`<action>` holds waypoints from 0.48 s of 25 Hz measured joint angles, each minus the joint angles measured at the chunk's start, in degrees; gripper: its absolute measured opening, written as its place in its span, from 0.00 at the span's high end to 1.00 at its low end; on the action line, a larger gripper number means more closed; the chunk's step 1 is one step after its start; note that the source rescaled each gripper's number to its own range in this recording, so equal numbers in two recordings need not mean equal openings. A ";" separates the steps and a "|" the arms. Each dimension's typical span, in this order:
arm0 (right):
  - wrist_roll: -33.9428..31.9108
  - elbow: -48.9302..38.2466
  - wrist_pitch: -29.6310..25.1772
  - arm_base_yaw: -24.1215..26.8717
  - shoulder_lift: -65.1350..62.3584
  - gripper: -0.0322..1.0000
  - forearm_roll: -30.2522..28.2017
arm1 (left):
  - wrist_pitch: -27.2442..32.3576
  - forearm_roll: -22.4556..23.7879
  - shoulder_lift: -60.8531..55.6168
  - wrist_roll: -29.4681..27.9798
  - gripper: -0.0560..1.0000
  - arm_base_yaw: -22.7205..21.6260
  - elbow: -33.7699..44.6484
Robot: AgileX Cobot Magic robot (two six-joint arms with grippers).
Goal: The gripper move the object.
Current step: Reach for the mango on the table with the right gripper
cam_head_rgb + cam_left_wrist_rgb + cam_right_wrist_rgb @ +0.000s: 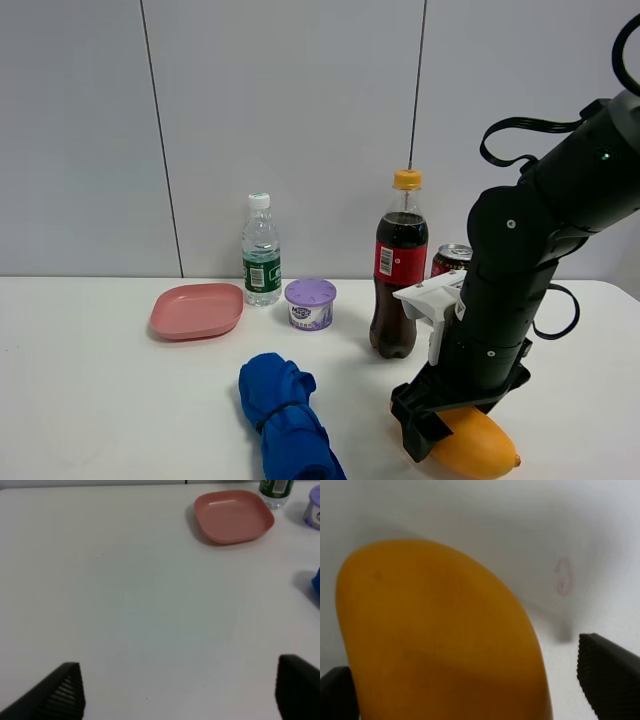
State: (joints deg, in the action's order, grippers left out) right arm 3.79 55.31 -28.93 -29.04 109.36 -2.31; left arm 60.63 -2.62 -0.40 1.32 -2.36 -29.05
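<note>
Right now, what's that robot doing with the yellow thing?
The right gripper is down over a yellow-orange mango near the front right of the table. It has one finger on each side with a gap showing, so it isn't clamped. The left gripper hangs open above bare table. The cola bottle, pink plate and blue cloth sit untouched.

text: none legible | cola bottle (399, 290) label, water bottle (261, 256) label: blurred
</note>
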 joint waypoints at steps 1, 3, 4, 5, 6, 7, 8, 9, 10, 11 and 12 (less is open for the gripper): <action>0.00 0.00 0.00 0.00 0.00 0.29 0.00 | 0.00 0.00 0.00 0.00 0.00 0.00 0.00; 0.00 0.00 0.06 0.00 0.00 0.29 0.00 | 0.00 0.00 0.00 0.00 0.00 0.00 0.00; 0.00 0.00 0.12 0.00 0.00 0.29 0.00 | 0.00 0.00 0.00 0.00 0.00 0.00 0.00; 0.00 0.00 0.12 0.00 0.00 0.29 0.00 | 0.00 0.00 0.00 0.00 0.00 0.00 0.00; 0.00 0.00 0.12 0.00 0.05 0.29 0.00 | 0.00 0.00 0.00 0.00 0.00 0.00 0.00; 0.00 0.00 0.17 0.00 0.05 0.29 0.00 | 0.00 0.00 0.00 0.00 0.00 0.00 0.00; 0.00 0.00 0.17 0.00 0.19 0.29 0.00 | 0.00 0.00 0.00 0.00 0.00 0.00 0.00; 0.00 0.00 0.31 0.00 0.42 0.29 0.00 | 0.00 0.00 0.00 0.00 0.00 0.00 0.00; 0.00 0.00 0.30 0.00 0.73 0.29 0.00 | 0.00 0.00 0.00 0.00 0.00 0.00 0.00; 0.00 0.00 0.30 0.00 1.01 0.29 0.00 | 0.00 0.00 0.00 0.00 0.00 0.00 0.00; 0.00 0.00 0.30 0.00 1.13 0.30 0.00 | 0.00 0.00 0.00 0.00 0.00 0.00 0.00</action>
State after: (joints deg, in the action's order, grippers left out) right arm 3.79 55.31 -28.63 -29.04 110.48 -2.31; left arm 60.63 -2.62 -0.40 1.32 -2.36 -29.05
